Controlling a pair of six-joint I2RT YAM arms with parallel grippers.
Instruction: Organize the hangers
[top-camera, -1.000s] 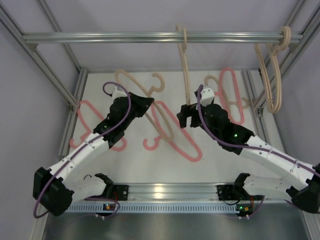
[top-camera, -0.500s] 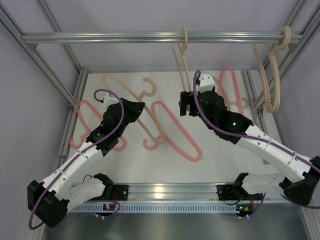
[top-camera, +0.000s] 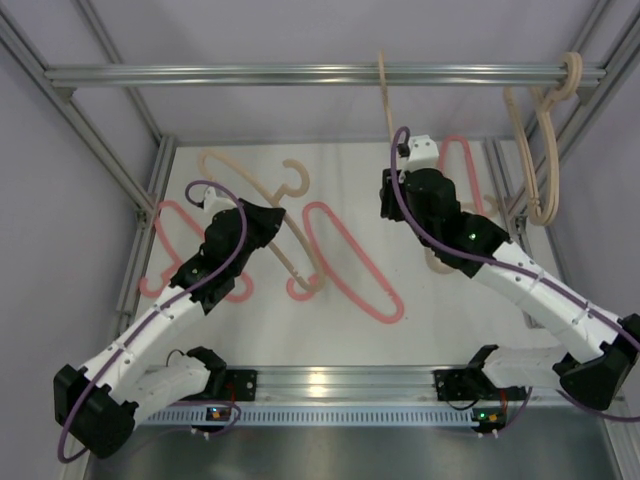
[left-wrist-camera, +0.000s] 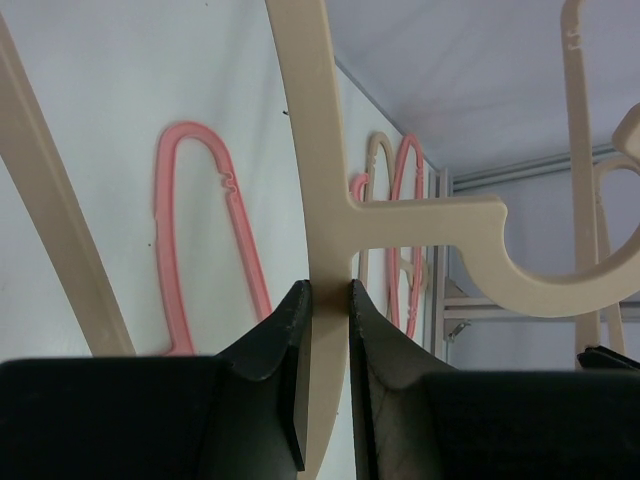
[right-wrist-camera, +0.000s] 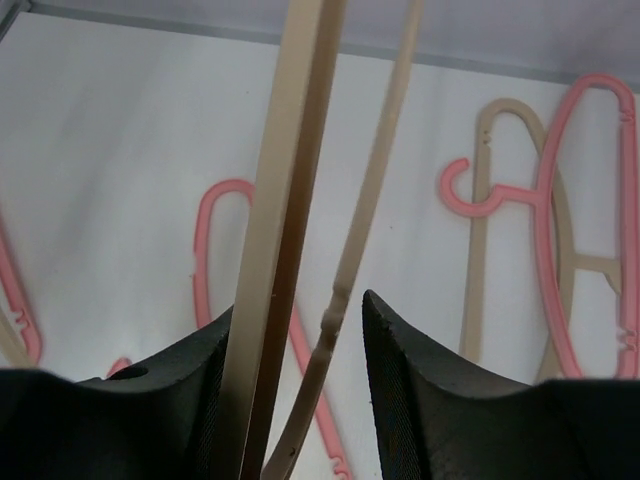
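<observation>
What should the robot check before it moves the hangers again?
1. Left claw pinching its beige hanger: ok, both fingers press the bar.
2. Right claw gripping the hanging hanger: not ok, the fingers stand apart around it and a gap shows.
3. Hanging hanger's hook over the top rail: cannot tell, the hook is seen edge-on.
4. Room on the rail: ok, a long bare stretch lies left of the hanging hanger.
5. Beige hanger free of the pink hanger on the table: cannot tell, they overlap in the top view.
</observation>
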